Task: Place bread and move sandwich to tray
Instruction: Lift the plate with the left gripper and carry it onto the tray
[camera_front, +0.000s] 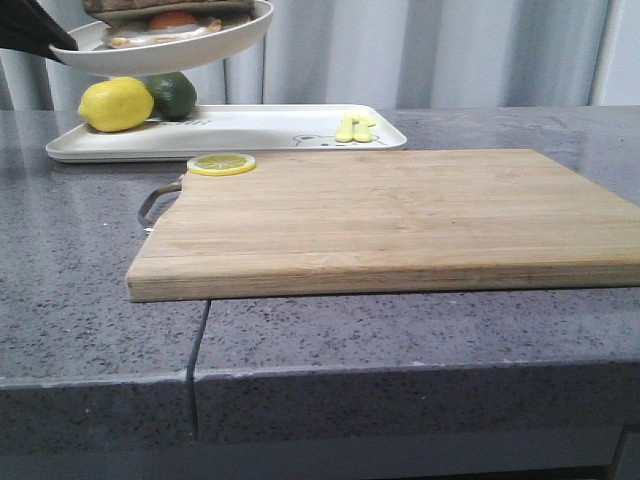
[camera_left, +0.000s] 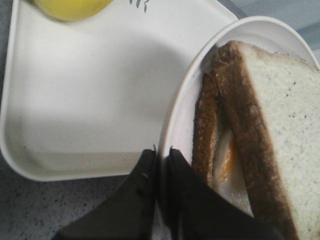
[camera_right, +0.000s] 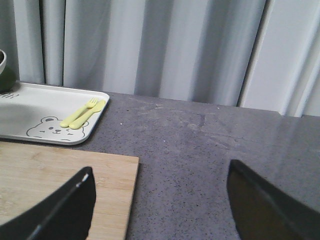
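My left gripper (camera_left: 161, 152) is shut on the rim of the round white plate (camera_front: 200, 52), held in the air above the left part of the white tray (camera_front: 250, 135). The sandwich (camera_left: 255, 135) lies in the plate: the white bread slice (camera_left: 285, 115) on top, fried egg with orange yolk (camera_front: 172, 20) under it. In the left wrist view the tray (camera_left: 85, 100) lies below the plate. My right gripper (camera_right: 160, 192) is open and empty above the counter by the wooden board's right edge. The tray's bear drawing (camera_right: 47, 127) shows there.
A lemon (camera_front: 115, 104) and a green lime (camera_front: 172, 93) sit on the tray's left end, a yellow fork and spoon (camera_front: 356, 127) on its right end. A lemon slice (camera_front: 221, 164) lies on the wooden board (camera_front: 400, 215). Grey curtains hang behind the counter.
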